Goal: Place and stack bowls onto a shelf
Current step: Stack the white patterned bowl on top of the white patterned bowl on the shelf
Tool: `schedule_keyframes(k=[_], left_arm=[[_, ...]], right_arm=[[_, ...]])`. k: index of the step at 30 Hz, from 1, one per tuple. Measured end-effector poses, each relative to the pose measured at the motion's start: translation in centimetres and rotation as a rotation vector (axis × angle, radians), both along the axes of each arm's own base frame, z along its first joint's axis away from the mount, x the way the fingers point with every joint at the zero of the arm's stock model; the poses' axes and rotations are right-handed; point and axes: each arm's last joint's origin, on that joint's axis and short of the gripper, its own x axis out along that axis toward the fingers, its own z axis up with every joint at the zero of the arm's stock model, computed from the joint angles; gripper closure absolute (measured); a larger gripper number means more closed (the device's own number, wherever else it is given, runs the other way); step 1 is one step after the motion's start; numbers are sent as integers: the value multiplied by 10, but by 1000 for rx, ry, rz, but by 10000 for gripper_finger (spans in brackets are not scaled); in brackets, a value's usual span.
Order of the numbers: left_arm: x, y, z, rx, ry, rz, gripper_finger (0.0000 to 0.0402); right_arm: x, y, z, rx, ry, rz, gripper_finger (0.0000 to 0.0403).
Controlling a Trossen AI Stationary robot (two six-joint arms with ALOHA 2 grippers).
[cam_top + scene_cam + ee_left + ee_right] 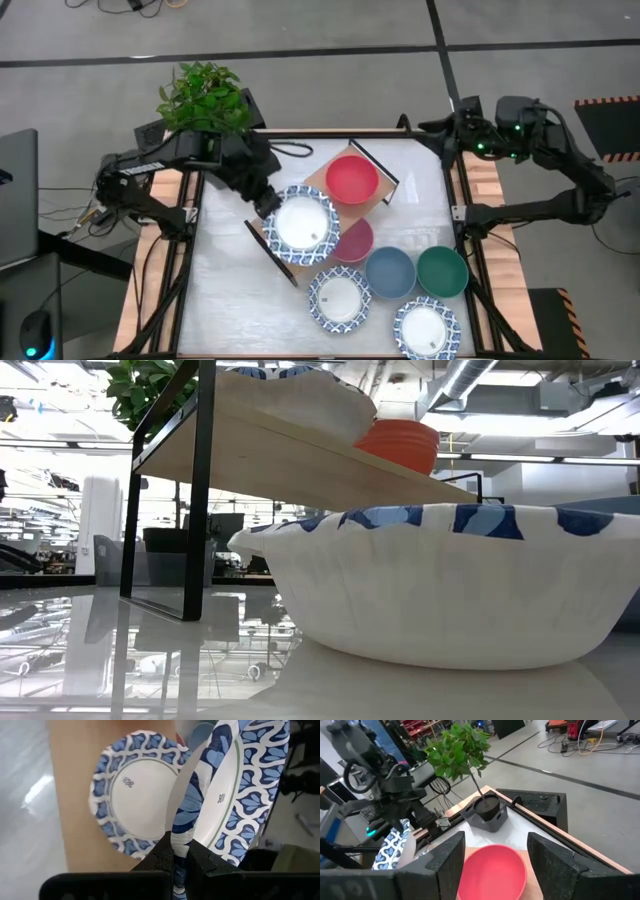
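The light-wood shelf [330, 170] stands slantwise in the middle of the table. A red bowl [352, 178] sits on it, and so does a white bowl with a blue-patterned rim [132, 802]. My left gripper [267, 205] is shut on a second blue-patterned bowl [235, 795] over that one. My right gripper [442, 130] is open and empty above the table's far right corner, and the red bowl [492, 870] shows between its fingers. Pink [355, 242], blue [390, 272] and green [442, 272] bowls and two patterned bowls [338, 298] [426, 328] rest on the table. My left gripper [181, 852] pinches the patterned rim [184, 832] of the bowl, one finger on the inner side and one on the outer side. The fingers come from the table's left side, slanting down. The bowl is tilted over the patterned bowl on the shelf; whether the two touch, I cannot tell.
A potted green plant [205, 100] stands at the table's far left corner, behind the left arm. The loose bowls crowd the near right part of the table. One patterned bowl [440, 590] fills the low view, with the shelf board [300, 450] above it.
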Motion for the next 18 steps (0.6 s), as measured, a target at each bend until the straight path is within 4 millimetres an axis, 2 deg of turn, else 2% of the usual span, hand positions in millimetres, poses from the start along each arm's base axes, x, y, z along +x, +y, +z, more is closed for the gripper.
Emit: schedule_keyframes(k=[11, 18], left_arm=[[20, 11, -23, 64, 110, -43, 400], [26, 16, -29, 55, 126, -69, 398]], right_arm=[[11, -3, -3, 6, 28, -1, 164], [12, -4, -5, 9, 41, -2, 164]])
